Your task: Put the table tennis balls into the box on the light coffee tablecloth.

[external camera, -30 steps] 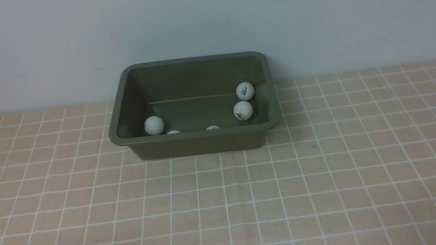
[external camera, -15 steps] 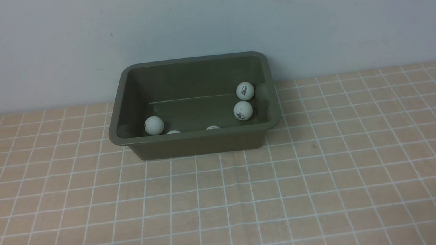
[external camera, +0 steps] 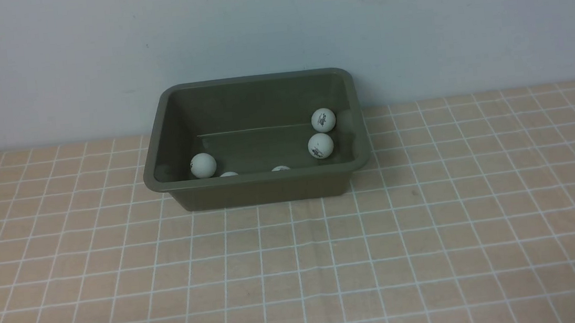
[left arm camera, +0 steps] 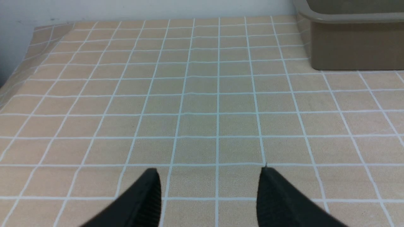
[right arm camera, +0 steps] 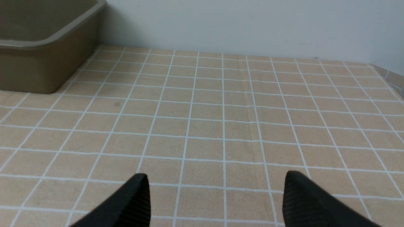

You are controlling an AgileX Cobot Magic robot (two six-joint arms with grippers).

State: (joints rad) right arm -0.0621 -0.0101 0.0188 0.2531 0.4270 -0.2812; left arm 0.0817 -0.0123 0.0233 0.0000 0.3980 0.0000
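Note:
The olive-green box (external camera: 259, 189) stands on the light coffee tablecloth (external camera: 297, 266) near the back wall. Inside it lie white table tennis balls: one at the left (external camera: 203, 165), two at the right (external camera: 323, 120) (external camera: 321, 145), and two more just peeking over the near wall (external camera: 229, 174) (external camera: 281, 168). Neither arm appears in the front view. In the left wrist view my left gripper (left arm camera: 208, 171) hangs open over bare cloth, the box (left arm camera: 353, 47) off to one side. My right gripper (right arm camera: 217, 176) is also open and empty above the cloth, with the box (right arm camera: 44, 63) in a corner of its view.
A plain pale wall (external camera: 275, 31) rises directly behind the box. The cloth's edge drops off at the far left (left arm camera: 15, 82) in the left wrist view and at the far right (right arm camera: 394, 78) in the right wrist view.

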